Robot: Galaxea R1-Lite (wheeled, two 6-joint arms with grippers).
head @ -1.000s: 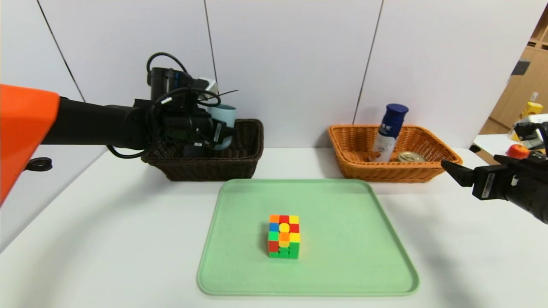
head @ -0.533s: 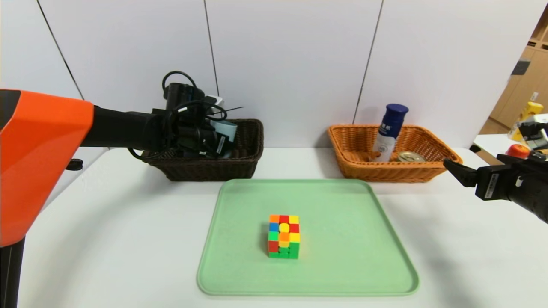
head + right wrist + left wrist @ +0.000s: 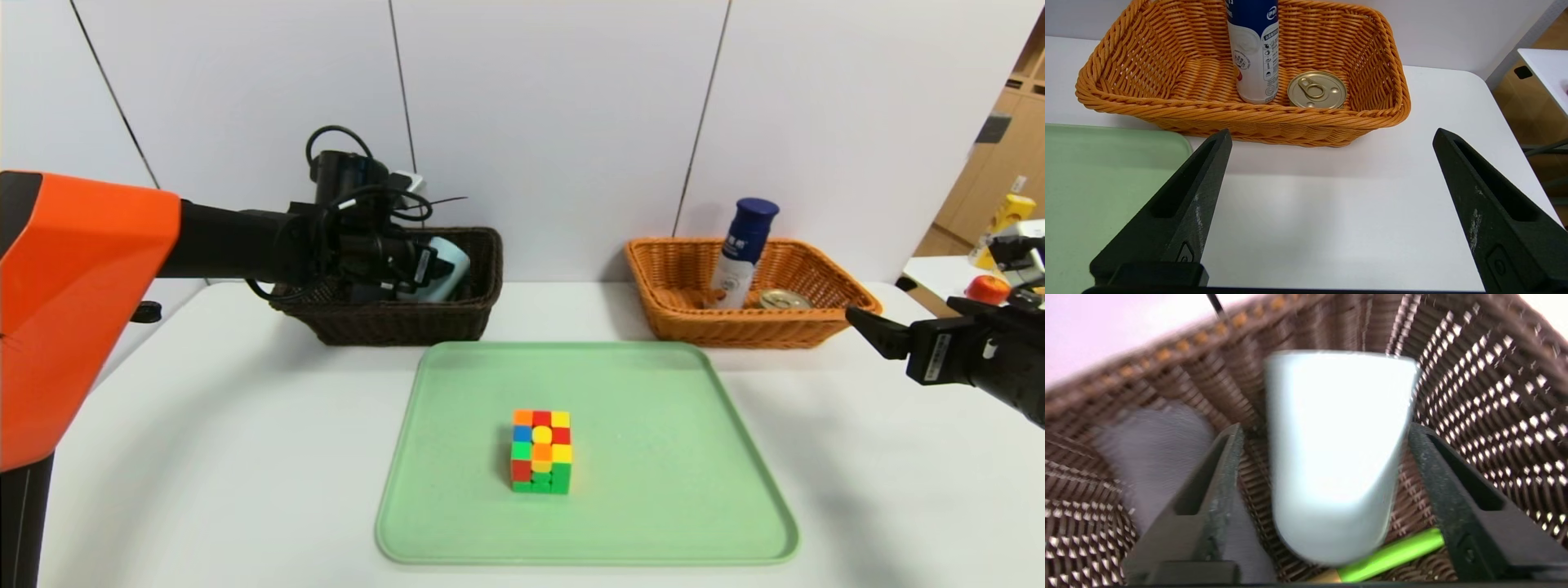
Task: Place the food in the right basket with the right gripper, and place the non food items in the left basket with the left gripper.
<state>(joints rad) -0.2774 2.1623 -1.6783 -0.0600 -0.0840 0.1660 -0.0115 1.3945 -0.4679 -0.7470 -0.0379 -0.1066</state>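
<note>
So we're at the drop-off for the cup [image 3: 1337, 457]. Our left gripper [image 3: 1327, 473] is down inside the dark brown basket [image 3: 469, 314], and in the left wrist view its fingers [image 3: 1216, 490] stand wide on either side of the blue-grey cup with a visible gap on both sides, so we're holding nothing. The cup sits tilted in the basket next to the dark grey rolled towel [image 3: 1155, 457], with the green handle of the pasta spoon [image 3: 1392, 555] poking out underneath it.

Our right gripper [image 3: 1331, 212] is parked off to the right over the white table [image 3: 204, 425], just in front of the orange-tan basket [image 3: 1249, 118], spread wide with nothing in it. The white bottle with the dark blue cap [image 3: 741, 253] and the pull-tab tin [image 3: 1316, 90] are both in that basket, so the food side looks finished to us.

What's left is the puzzle cube [image 3: 540, 451], sitting alone in the middle of the green tray [image 3: 694, 490]. It's non-food, so it's the left arm's job. We reckon the next move is lifting straight up out of the basket without knocking the cup or snagging the wicker rim, then swinging over to the tray and coming down square on two flat faces of the cube.
</note>
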